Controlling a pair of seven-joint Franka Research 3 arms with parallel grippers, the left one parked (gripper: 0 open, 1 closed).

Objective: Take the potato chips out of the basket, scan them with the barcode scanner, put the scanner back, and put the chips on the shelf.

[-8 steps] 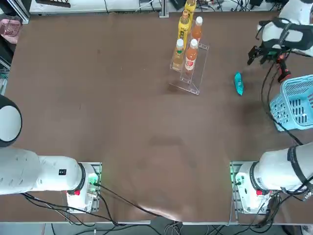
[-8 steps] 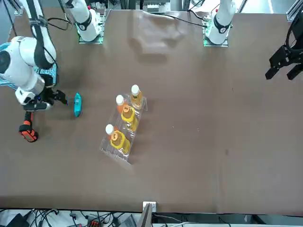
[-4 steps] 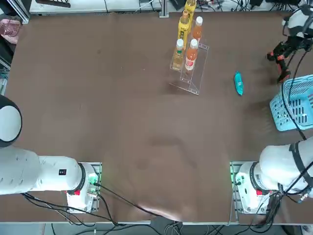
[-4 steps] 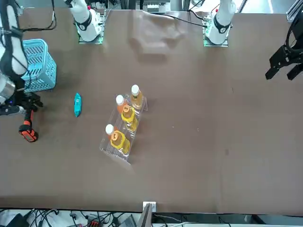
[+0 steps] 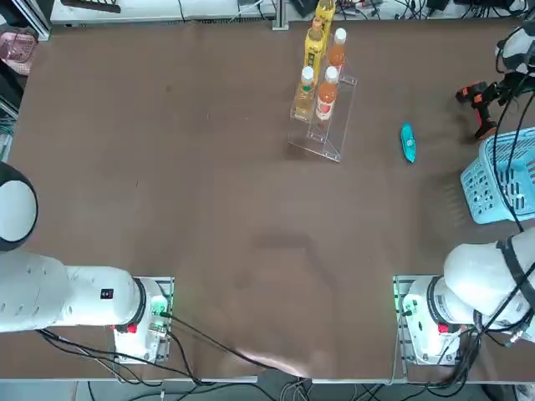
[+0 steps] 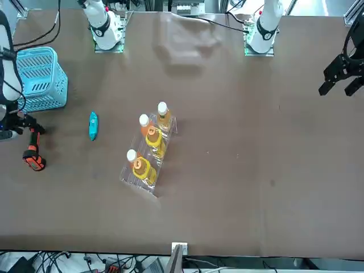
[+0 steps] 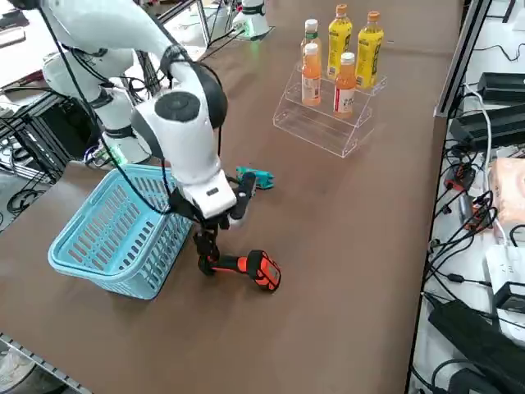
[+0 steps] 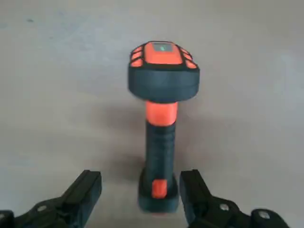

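Potato chips (image 5: 408,143), one teal-blue packet: lying on the bare table outside the basket (image 7: 123,222), so the taking-out is apparently standing as done. Barcode scanner (image 8: 160,114), one, black with orange-red parts: lying on the table, neither lifted nor aimed at the packet. Remaining, by judgement: the scanning, the putting back of the scanner and the shelving — the larger share of the job is still waiting. Shelf (image 7: 316,127), one, clear and stepped: carrying orange and yellow bottles (image 7: 344,86) but no packet. Right gripper (image 8: 141,176), one: holding nothing, its two fingers standing wide apart and pointing down towards the scanner. Positions, reckoned from that gripper: the scanner is lying just below and ahead of the fingertips, its handle's foot showing between them in the wrist view and its head pointing away; the packet is resting apart from the gripper, off to its left and somewhat nearer the arm bases; the shelf is standing well apart, farther out on that same left side; the basket is sitting close by, on the gripper's base-ward side. Next item, presumably: a grasp on the scanner's handle — the fingers needing to straddle it evenly, lest it be rolling or twisting as they close.
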